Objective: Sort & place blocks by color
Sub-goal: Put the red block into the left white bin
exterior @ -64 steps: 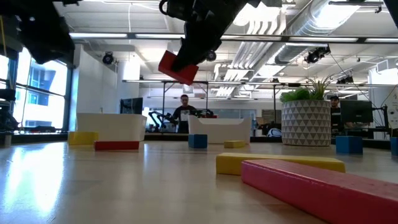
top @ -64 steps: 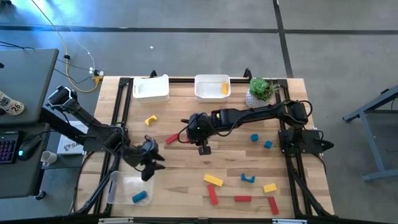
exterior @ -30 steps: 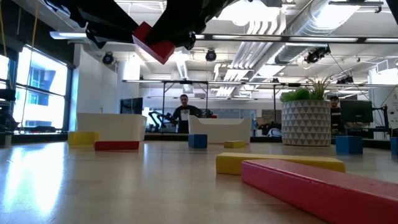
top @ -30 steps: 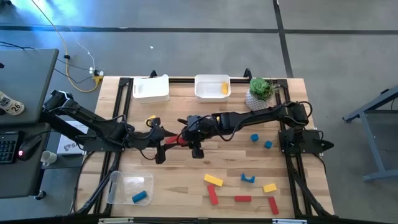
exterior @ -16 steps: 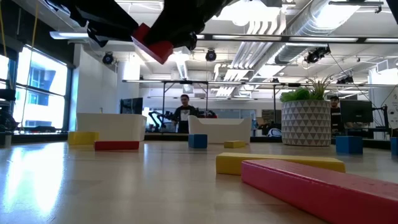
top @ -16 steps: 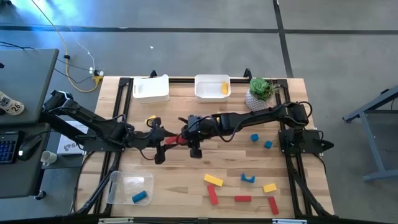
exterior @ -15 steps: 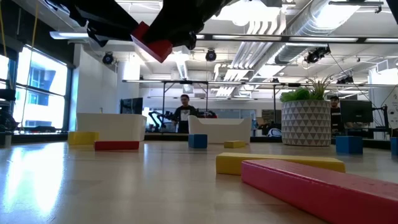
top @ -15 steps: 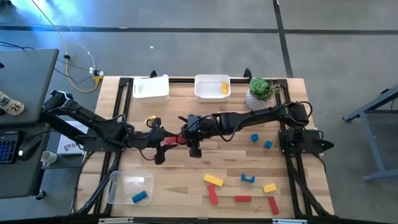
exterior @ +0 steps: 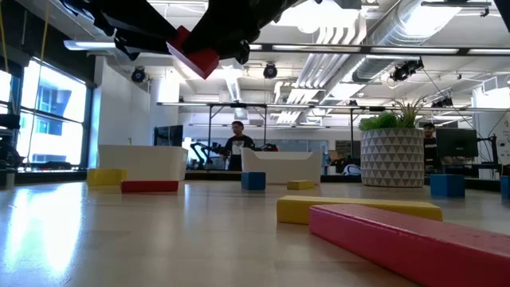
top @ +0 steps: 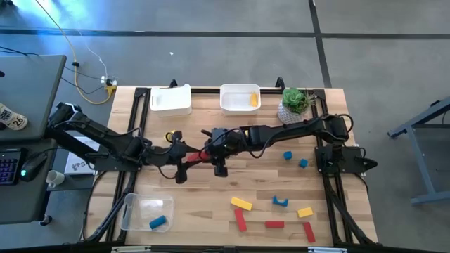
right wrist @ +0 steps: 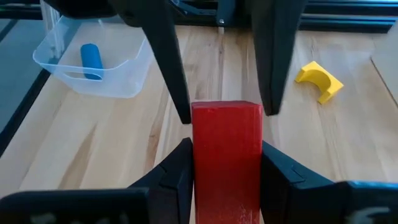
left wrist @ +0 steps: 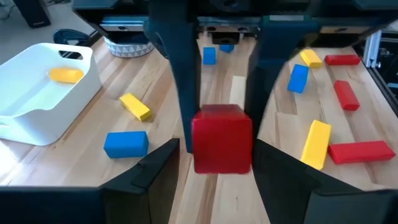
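Observation:
A red block (top: 194, 157) hangs in the air over the table's left middle, and my right gripper (right wrist: 225, 146) is shut on it, reaching in from the right. My left gripper (left wrist: 217, 149) comes from the left and is open. Its fingers (right wrist: 169, 74) stand on either side of the block's free end (left wrist: 221, 134). More red, yellow and blue blocks lie flat on the near right part of the table, among them a yellow bar (top: 241, 204) and a red bar (top: 274, 225). My right gripper pinches the red block's two long sides (right wrist: 200, 165) between its two fingers, at the end nearer its wrist. The fingers slant down from the table's right and lie along the block. The block sticks out beyond them toward the left, clear of the table. My left gripper's fingers flank the block's free end closely; I cannot tell whether they touch it.
Two white bins stand at the far edge, one (top: 171, 100) on the left, the other (top: 240, 98) holding a yellow block. A potted plant (top: 295, 102) stands far right. A clear bin (top: 144, 211) with a blue block (top: 159, 222) sits near left. A yellow arch (right wrist: 319, 81) lies under the arms.
About two seconds ago my left gripper hung by the clear bin. It has gone toward the far edge and up to the red block. My right gripper has carried the block up and toward the left. Over the last second both have kept still.

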